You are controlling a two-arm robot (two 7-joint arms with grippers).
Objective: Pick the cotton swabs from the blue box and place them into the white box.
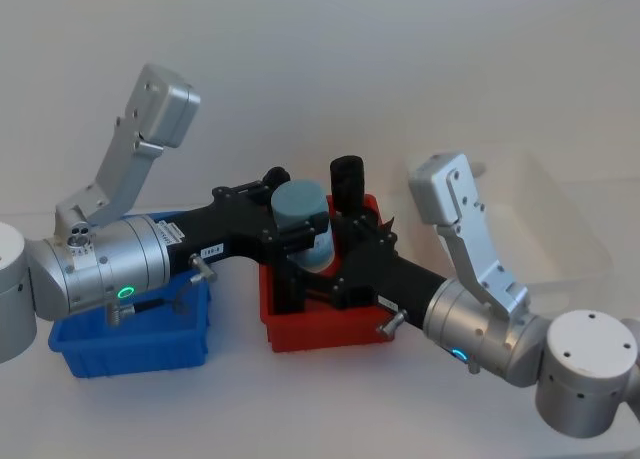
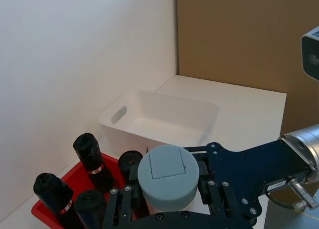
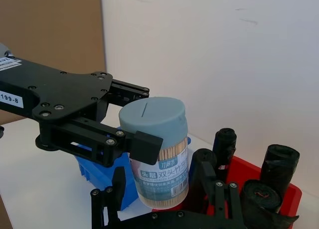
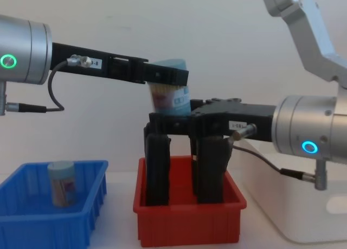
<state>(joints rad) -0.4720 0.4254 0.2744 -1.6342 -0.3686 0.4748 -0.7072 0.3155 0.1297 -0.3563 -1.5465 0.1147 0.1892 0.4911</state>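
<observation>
Chest view, cotton swabs point(image 4: 171, 100) between left fingers point(image 4: 168, 76)

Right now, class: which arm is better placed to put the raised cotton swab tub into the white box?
Right. The white box lies on its side, and the right gripper is at the tub held by the left gripper.

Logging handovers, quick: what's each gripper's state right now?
Left gripper: closed on the cotton swab tub, above the red bin.
Right gripper: at the tub's base; wide open; whether it is starting to close cannot be told.
</observation>
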